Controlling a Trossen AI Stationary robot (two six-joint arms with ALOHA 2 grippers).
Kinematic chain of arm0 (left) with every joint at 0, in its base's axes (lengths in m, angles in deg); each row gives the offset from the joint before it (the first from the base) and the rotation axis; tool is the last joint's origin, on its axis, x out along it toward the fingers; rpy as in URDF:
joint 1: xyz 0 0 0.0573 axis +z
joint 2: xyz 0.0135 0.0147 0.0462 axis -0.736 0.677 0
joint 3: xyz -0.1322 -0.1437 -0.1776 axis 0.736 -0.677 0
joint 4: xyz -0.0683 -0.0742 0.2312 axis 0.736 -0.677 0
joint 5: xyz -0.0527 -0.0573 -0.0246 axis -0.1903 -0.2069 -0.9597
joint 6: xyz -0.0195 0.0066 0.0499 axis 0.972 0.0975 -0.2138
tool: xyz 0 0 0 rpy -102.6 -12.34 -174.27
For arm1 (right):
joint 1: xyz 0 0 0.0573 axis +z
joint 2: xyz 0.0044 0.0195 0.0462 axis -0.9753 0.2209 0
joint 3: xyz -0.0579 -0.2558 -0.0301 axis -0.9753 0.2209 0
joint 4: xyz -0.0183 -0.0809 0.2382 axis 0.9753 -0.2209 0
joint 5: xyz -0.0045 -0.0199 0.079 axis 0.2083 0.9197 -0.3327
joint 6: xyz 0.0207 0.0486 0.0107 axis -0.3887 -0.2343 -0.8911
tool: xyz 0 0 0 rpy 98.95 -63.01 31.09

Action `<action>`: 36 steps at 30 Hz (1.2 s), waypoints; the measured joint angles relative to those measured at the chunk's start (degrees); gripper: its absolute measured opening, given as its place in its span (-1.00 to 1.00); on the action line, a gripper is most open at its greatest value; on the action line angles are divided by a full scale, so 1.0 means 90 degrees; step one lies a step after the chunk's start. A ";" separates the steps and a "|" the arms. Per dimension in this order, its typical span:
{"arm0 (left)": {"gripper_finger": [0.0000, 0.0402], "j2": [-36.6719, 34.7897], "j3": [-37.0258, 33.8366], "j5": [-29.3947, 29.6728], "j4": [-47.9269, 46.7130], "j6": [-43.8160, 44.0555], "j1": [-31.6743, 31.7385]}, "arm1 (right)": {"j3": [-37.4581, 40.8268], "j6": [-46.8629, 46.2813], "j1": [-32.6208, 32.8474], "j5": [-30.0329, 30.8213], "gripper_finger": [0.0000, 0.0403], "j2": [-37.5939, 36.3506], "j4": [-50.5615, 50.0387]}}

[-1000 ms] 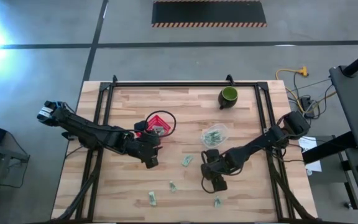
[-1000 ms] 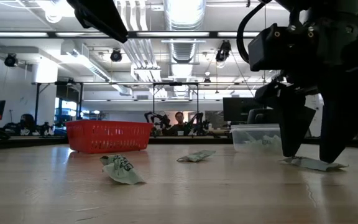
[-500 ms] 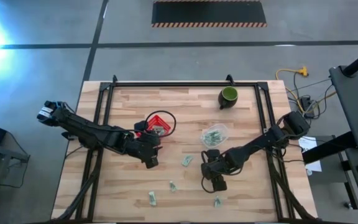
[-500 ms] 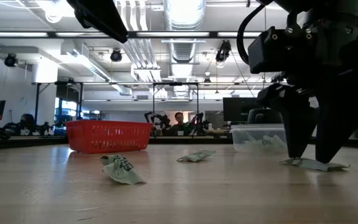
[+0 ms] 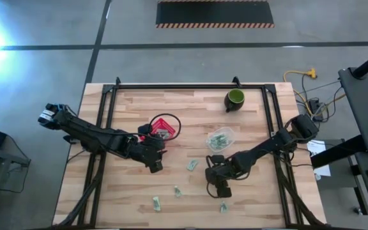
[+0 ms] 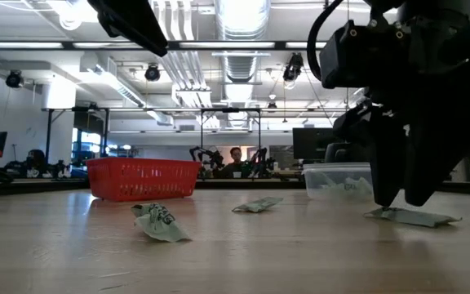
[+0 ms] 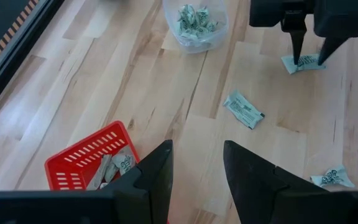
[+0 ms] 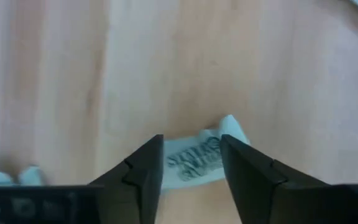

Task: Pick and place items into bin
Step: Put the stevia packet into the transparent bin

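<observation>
My right gripper (image 6: 400,200) points down at the table's near right part, open, one finger on each side of a pale green-and-white wrapped piece (image 8: 194,163) lying flat on the wood. In the left wrist view the same piece (image 7: 304,61) shows under those fingers. My left gripper (image 7: 197,177) is open and holds nothing, hovering beside the red basket (image 5: 165,127), which has wrapped pieces in it. More pieces lie loose on the table (image 5: 191,164) (image 5: 177,191) (image 5: 156,204) (image 5: 223,206). My right gripper comes from above, pointing down, with its fingertips (image 6: 386,198) at table level on either side of the wrapped piece's middle (image 8: 194,163). The piece lies flat on the wood. Whether the fingers touch it I cannot tell.
A clear tub (image 5: 220,138) with several wrapped pieces stands just beyond my right gripper. A dark green cup (image 5: 235,99) sits near the far right corner. Black frame rails (image 5: 104,108) run along the table's left, right and far sides.
My right gripper's fingers have drawn closer together around the wrapped piece, which stays flat on the table. My left arm has kept still.
</observation>
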 joint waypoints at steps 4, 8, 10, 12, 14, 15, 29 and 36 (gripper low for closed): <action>-0.38 0.0000 0.0000 0.0000 -0.0002 0.0000 0.0000 | 0.0000 -0.0002 0.0000 -0.0187 -0.07 0.0000 0.0114; -0.38 0.0000 -0.0016 0.0000 -0.0005 0.0000 0.0000 | 0.0000 -0.0030 0.0000 -0.0224 0.15 0.0000 0.0105; -0.38 0.0000 -0.0034 0.0000 -0.0002 0.0000 0.0000 | 0.0000 -0.0054 0.0000 -0.0222 0.24 0.0000 0.0105; -0.38 0.0000 -0.0054 0.0000 0.0000 0.0002 0.0000 | 0.0000 -0.0131 -0.0002 -0.0217 0.32 0.0000 0.0095; -0.38 0.0000 -0.0080 0.0000 -0.0002 0.0002 0.0000 | 0.0000 -0.0292 -0.0002 -0.0171 0.38 0.0000 0.0022; -0.38 0.0000 -0.0084 0.0000 -0.0002 0.0002 0.0000 | 0.0000 -0.0407 -0.0002 -0.0153 0.40 0.0000 -0.0057; -0.38 0.0000 -0.0093 0.0000 0.0002 0.0000 0.0000 | -0.0022 -0.1325 0.0075 -0.0074 0.40 0.0153 -0.0269; -0.38 0.0000 -0.0097 0.0000 0.0005 0.0000 0.0000 | -0.0284 -0.1395 0.0158 0.0079 0.36 0.0391 -0.0550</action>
